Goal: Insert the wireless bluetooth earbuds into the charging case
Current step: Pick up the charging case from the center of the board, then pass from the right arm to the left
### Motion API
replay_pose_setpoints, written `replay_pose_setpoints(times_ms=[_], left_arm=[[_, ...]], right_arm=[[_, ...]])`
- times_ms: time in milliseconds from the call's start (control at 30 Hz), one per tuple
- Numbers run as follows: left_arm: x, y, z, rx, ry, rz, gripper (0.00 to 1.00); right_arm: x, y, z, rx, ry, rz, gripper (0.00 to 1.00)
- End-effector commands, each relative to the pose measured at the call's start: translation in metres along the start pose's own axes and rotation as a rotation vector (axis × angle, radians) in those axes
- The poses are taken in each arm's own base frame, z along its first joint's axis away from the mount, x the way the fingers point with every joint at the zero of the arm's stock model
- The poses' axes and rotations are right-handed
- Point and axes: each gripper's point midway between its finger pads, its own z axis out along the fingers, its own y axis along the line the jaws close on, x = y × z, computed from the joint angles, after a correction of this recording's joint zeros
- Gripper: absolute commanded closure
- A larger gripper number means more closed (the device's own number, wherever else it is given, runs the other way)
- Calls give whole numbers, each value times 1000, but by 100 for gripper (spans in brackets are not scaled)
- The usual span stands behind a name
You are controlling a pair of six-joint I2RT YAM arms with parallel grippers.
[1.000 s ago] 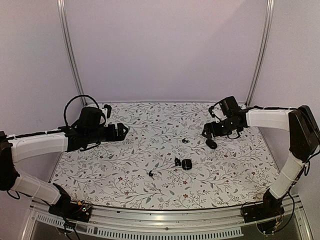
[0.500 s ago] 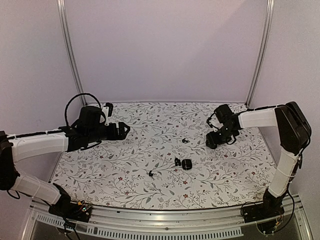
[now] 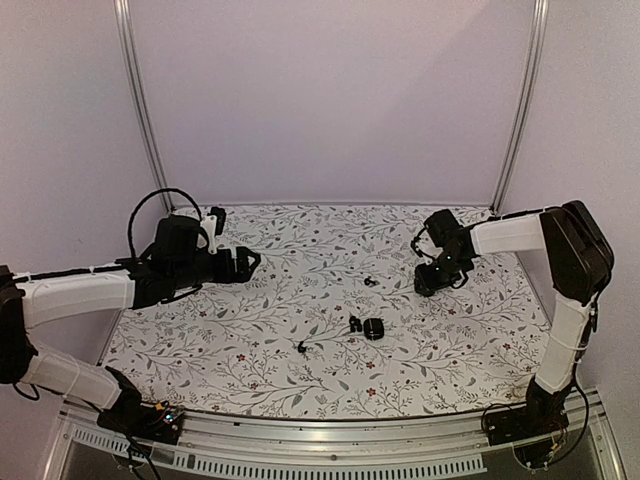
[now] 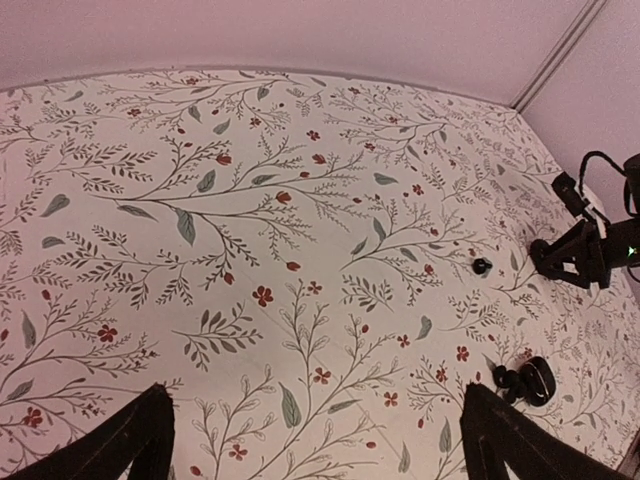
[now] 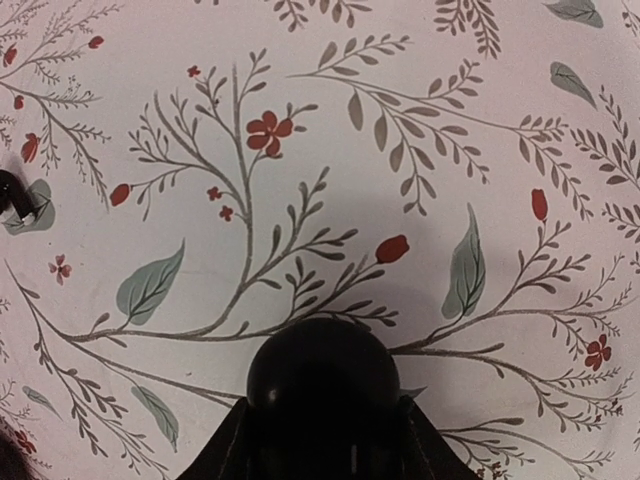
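Black case (image 5: 322, 385) sits between the fingers (image 5: 228, 445) of your right gripper (image 3: 428, 283), which press on both its flanks. Whether it rests on the floral table (image 3: 250, 330) or is lifted off it, you cannot tell.

Right side, far half of the table: that is where the gripper is.

Earbud 1 (image 3: 370, 281): alone on the cloth, near the right gripper, towards the middle; it shows at the left edge of the right wrist view.

Second case (image 3: 374, 328): centre of the table, with earbud 2 (image 3: 355, 324) just beside it on its left.

Earbud 3 (image 3: 302, 347): nearer the bases, apart from the rest.

Your left gripper (image 4: 312, 400) hangs over the left side, well apart from every earbud, its fingers (image 4: 130, 445) spread wide with nothing between them
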Motion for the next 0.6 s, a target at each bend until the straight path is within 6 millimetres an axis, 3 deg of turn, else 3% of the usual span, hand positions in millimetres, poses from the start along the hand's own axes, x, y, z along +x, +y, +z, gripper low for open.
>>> replay_pose_setpoints(times_ms=[0, 167, 267, 433, 567], left_arm=[[-8, -8, -8, 36, -64, 14, 0], [-14, -15, -16, 77, -120, 6, 0], [-17, -25, -21, 124, -163, 0, 0], [-17, -54, -18, 185, -209, 8, 4], [-12, -86, -4, 180, -210, 59, 8]], right_arm=[[-7, 14, -3, -75, -14, -3, 64], [-39, 36, -39, -206, -152, 39, 64], [-56, 70, -65, -368, -259, 96, 63], [-79, 124, -117, -542, -406, 172, 65], [-94, 149, -160, -684, -543, 269, 65]])
